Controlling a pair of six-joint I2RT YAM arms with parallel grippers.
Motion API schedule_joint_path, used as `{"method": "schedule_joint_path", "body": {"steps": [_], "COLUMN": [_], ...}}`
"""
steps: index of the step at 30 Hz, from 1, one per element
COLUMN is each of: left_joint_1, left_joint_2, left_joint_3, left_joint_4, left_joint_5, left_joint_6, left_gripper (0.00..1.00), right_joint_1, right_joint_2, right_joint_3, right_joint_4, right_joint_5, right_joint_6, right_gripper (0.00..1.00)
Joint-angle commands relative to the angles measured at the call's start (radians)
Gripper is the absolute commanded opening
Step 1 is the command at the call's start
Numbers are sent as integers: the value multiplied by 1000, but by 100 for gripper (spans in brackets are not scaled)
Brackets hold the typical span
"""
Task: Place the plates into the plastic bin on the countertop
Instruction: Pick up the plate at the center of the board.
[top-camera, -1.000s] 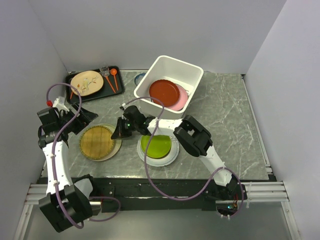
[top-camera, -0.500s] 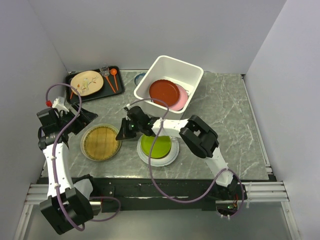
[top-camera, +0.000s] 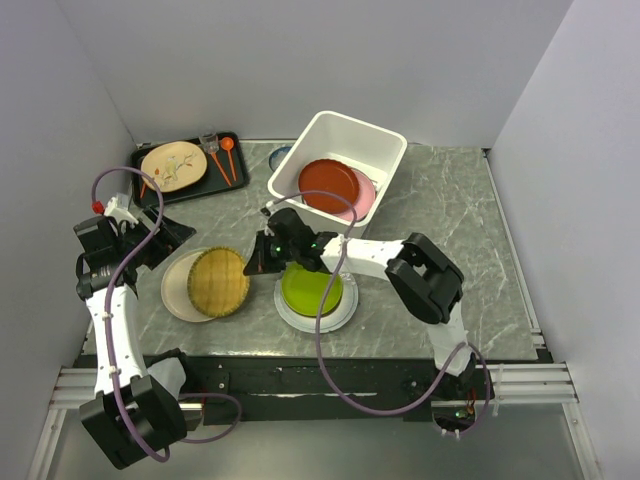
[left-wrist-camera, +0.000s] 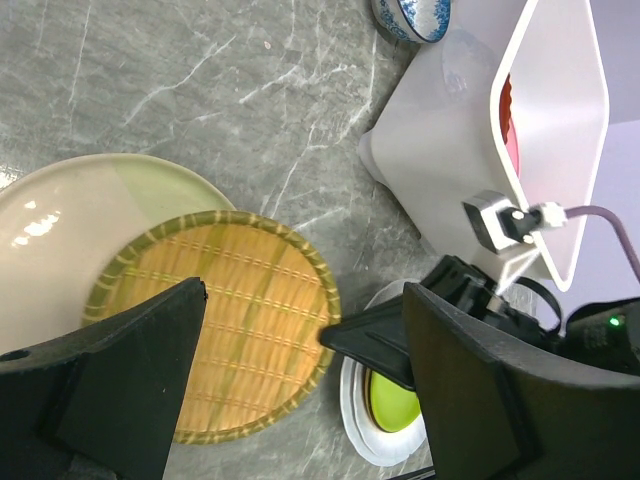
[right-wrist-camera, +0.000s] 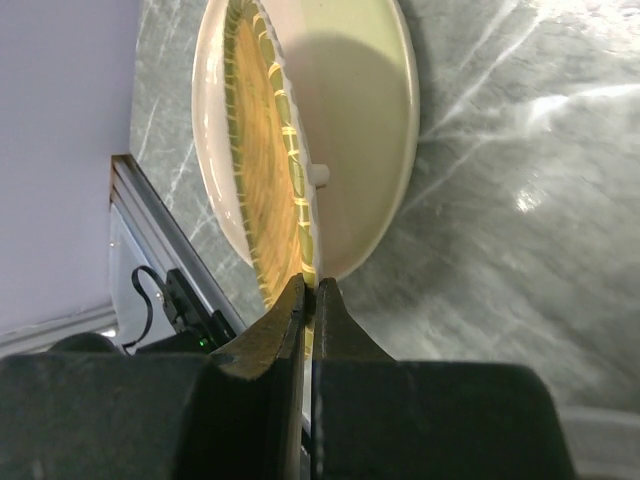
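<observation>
Pinching the right rim of the round woven yellow plate (top-camera: 220, 282) with my right gripper (right-wrist-camera: 308, 285), near left, partly atop a glossy cream plate (top-camera: 176, 292); it seems light, stiff, grippy. My left gripper (top-camera: 165, 235) has its fingers spread.

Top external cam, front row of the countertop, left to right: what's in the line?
cream plate → woven yellow plate → right end effector, pinching that plate's rim → lime green plate
</observation>
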Motion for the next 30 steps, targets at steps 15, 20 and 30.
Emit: {"method": "schedule_joint_path", "body": {"steps": [15, 20, 30], "left_joint_1": [2, 2, 2], "left_joint_2": [-20, -26, -23], "left_joint_3": [2, 0, 0], "left_joint_4": [41, 44, 46], "left_joint_5": [2, 2, 11], "left_joint_6": [18, 18, 22], "left_gripper": [85, 85, 85], "right_joint_1": [-9, -12, -29], "right_joint_2": [-268, -299, -409], "right_joint_3": [-80, -121, -201], "right_joint_4": [-15, -24, -35], "right_joint_5": [54, 64, 99], "right_joint_6": [-61, -67, -76], "right_gripper": [0, 0, 0]}}
